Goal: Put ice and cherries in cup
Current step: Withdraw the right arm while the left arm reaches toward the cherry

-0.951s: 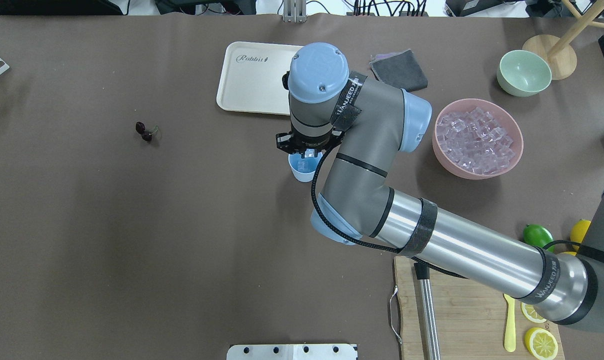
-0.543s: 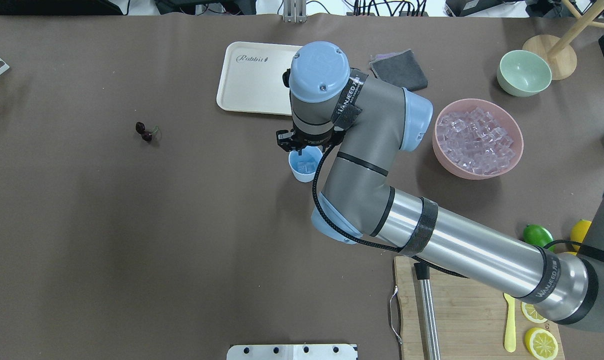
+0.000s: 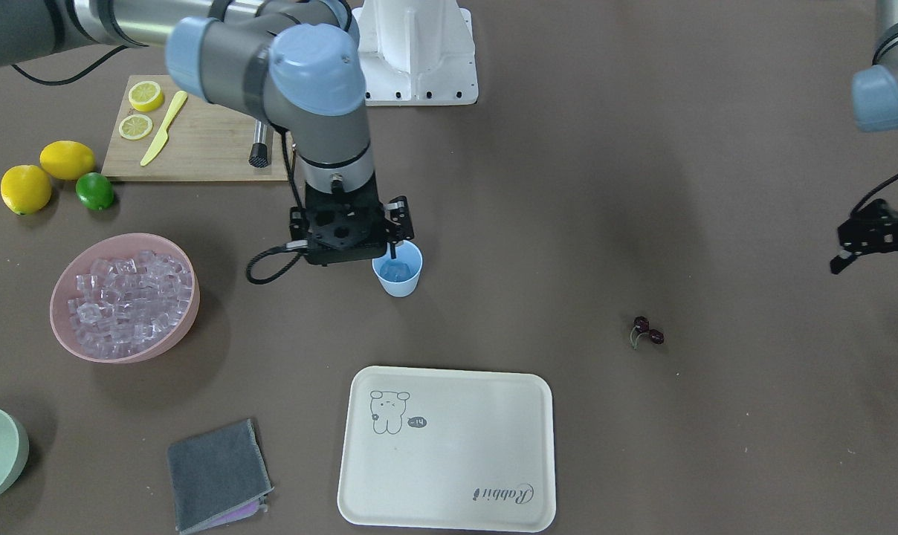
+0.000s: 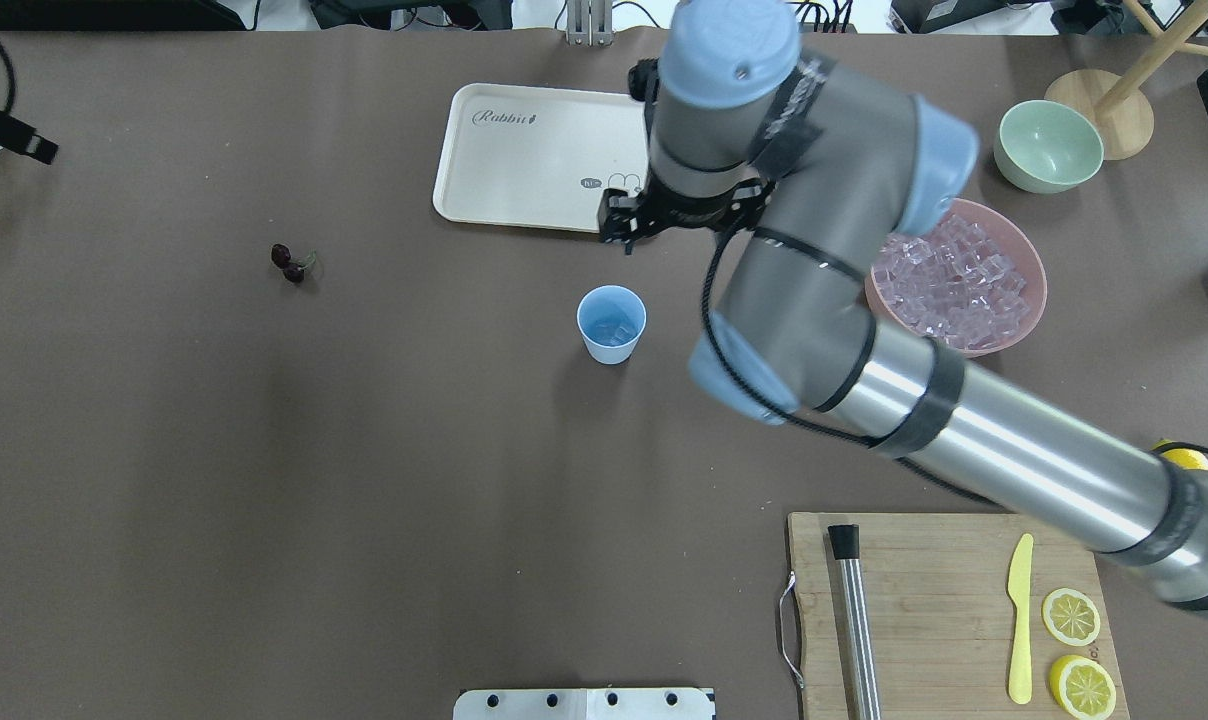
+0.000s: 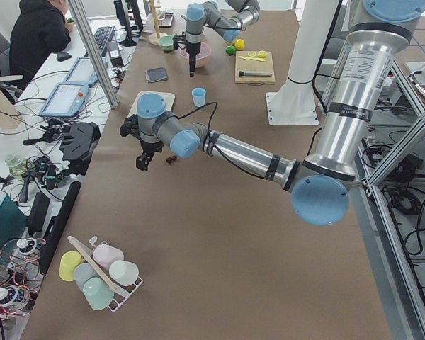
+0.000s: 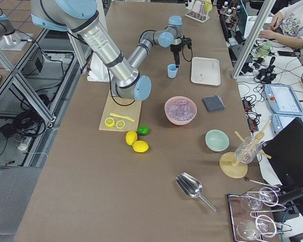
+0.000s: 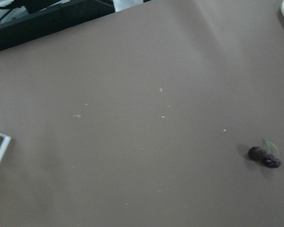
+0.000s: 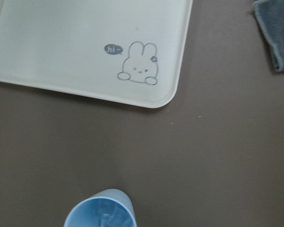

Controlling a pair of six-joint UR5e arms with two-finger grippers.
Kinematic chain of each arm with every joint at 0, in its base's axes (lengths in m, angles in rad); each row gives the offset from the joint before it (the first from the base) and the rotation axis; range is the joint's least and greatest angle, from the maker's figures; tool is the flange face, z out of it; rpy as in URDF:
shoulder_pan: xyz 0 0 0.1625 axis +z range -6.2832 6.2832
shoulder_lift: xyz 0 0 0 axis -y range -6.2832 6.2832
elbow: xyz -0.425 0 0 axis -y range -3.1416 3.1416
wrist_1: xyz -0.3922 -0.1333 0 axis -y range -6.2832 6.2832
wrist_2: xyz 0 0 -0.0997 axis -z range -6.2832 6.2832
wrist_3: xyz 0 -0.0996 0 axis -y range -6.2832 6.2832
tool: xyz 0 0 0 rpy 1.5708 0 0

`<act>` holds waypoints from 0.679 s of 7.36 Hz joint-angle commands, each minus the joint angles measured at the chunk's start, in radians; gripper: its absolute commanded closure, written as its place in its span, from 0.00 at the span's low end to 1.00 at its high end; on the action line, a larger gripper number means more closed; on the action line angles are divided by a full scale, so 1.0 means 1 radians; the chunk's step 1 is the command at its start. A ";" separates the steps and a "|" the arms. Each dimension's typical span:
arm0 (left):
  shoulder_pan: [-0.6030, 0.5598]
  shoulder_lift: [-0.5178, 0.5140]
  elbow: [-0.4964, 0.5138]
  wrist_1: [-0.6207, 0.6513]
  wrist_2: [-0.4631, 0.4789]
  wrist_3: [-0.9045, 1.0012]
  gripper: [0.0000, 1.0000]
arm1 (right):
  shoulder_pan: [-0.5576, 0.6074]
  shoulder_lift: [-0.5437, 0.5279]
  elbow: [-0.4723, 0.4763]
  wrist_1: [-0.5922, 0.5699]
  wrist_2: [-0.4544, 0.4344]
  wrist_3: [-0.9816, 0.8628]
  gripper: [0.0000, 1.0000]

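Right gripper (image 3: 345,239): has lifted off the cup and drawn back; now hangs over bare table between the cup and the cream tray (image 4: 524,150). Nothing shows in it. Its jaws stand wide apart.
Cup (image 4: 604,352): upright at mid-table, in the same spot as half a second ago. Its mouth is now uncovered in the overhead view.
Ice, in cup (image 4: 614,328): a few clear cubes lie on the bottom, well short of the rim.
Ice, stock (image 4: 964,290): heaped in the pink bowl (image 4: 1042,285), right of the cup in the overhead view and partly under the right arm.
Left gripper (image 3: 871,281): newly in sight at the far-left edge of the overhead view. Fingers spread, empty, well apart from the cherries.
Cherries (image 4: 289,263): on the bare table, left of the cup and well apart from it, unmoved. They also show low and right in the left wrist view.
Task standing: an ice drop is judged complete. The cherries are untouched. The left arm's arrival suggests the cherry pick is being readied, and the right arm may go back for more ice.
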 commanded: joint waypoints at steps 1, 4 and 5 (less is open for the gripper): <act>0.216 -0.153 0.084 -0.006 0.179 -0.156 0.02 | 0.236 -0.235 0.169 -0.036 0.185 -0.318 0.01; 0.317 -0.182 0.311 -0.276 0.307 -0.237 0.02 | 0.418 -0.461 0.125 -0.025 0.192 -0.794 0.01; 0.345 -0.185 0.336 -0.314 0.307 -0.281 0.02 | 0.463 -0.509 0.114 -0.020 0.197 -0.874 0.01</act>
